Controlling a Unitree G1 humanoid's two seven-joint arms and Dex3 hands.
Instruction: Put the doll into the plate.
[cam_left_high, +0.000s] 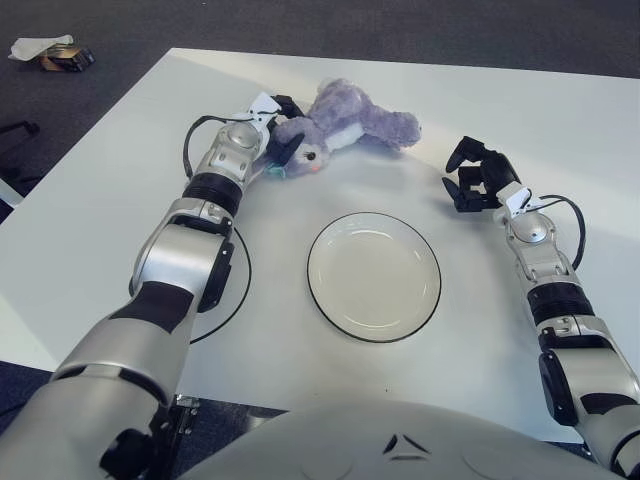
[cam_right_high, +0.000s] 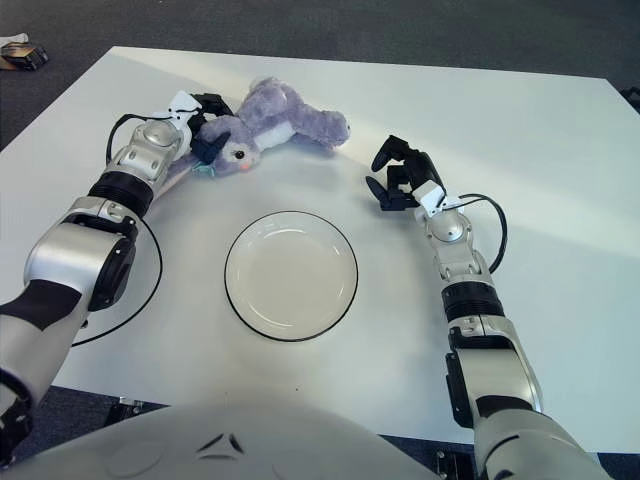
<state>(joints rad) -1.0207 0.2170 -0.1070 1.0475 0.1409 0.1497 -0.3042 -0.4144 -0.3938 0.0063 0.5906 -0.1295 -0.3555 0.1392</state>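
A purple plush doll (cam_left_high: 350, 125) with a white belly lies above the far part of the white table (cam_left_high: 100, 200), its head toward my left hand. My left hand (cam_left_high: 280, 135) is shut on the doll at its head end, gripping it from the left. The white plate (cam_left_high: 373, 276) with a dark rim sits near the middle of the table, below and to the right of the doll, with nothing on it. My right hand (cam_left_high: 475, 180) shows to the right of the plate with its fingers curled in and nothing in them.
A black cable (cam_left_high: 240, 285) loops on the table beside my left arm. Beyond the table's far left corner, a small box and crumpled paper (cam_left_high: 50, 55) lie on the dark floor.
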